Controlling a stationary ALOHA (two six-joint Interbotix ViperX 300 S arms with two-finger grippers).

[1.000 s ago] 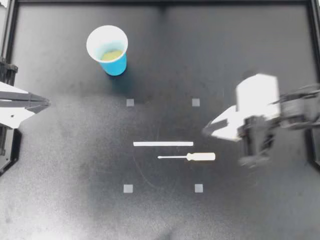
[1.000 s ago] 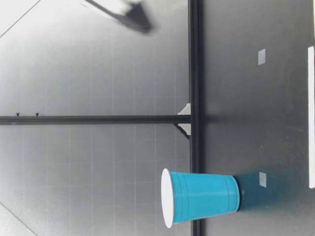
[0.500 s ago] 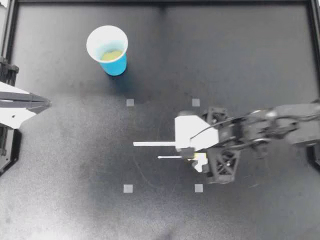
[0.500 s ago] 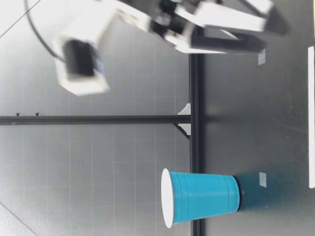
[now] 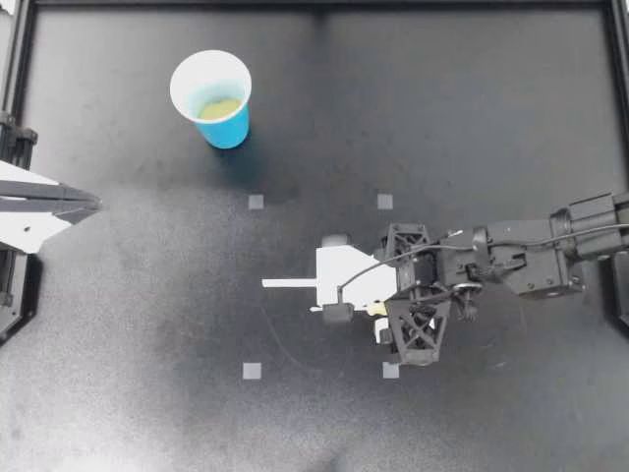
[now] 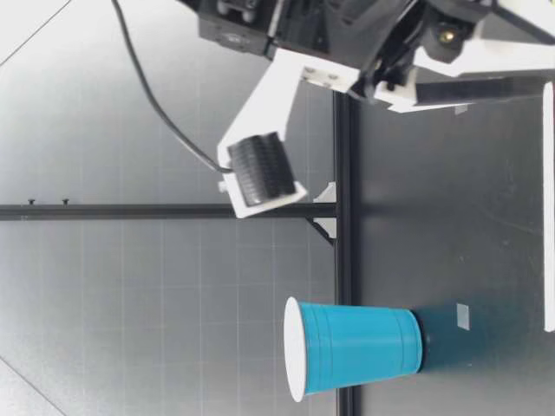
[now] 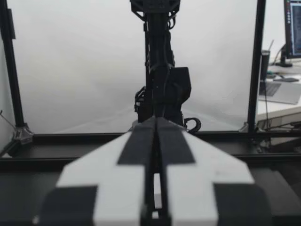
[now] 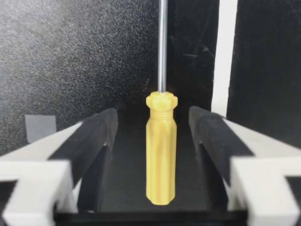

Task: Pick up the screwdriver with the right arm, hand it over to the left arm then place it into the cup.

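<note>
Black matte table carries everything. Right gripper reaches in from my right side to the table's middle, pointing down at the surface; its fingers stand apart, one on each side of the handle, with a clear gap on both sides and no contact. Left gripper sits at the table's left edge, well apart from the rest, with its fingers pressed together on nothing. Blue plastic cup with a white inside stands upright at the far left, well away from both grippers. Long white tape strip lies flat near the centre. Yellow-handled screwdriver with a thin metal shaft lies flat on the table just beside that strip and parallel to it, its handle between the right gripper's fingers. Small grey square markers are on the table around it.
</note>
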